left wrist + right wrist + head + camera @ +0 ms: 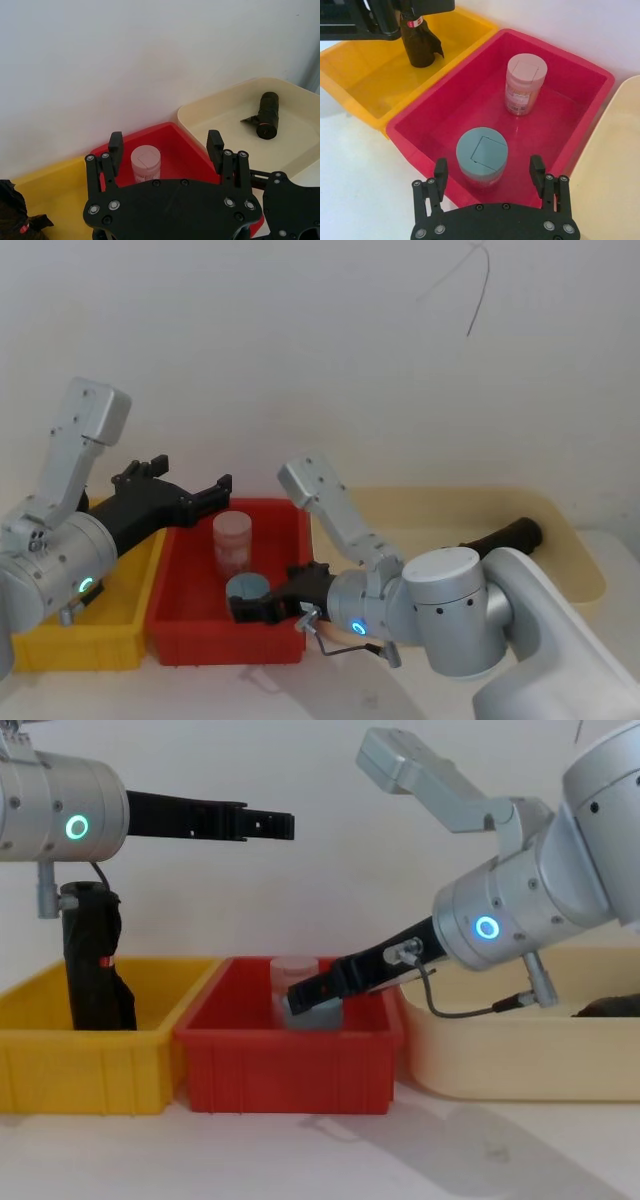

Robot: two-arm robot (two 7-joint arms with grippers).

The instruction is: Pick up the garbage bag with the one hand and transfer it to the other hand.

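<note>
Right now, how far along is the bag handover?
Nothing done yet: the garbage bag stands in the yellow bin, ungripped. The left claw hangs open above the bins; the right claw is open, low over the red bin. Pick-up and handover both remain.

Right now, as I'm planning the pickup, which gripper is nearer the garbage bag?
Left. The left gripper hangs open above the garbage bag, reaching past it toward the red bin; the right gripper sits low in that bin, by the teal-lidded jar.
</note>
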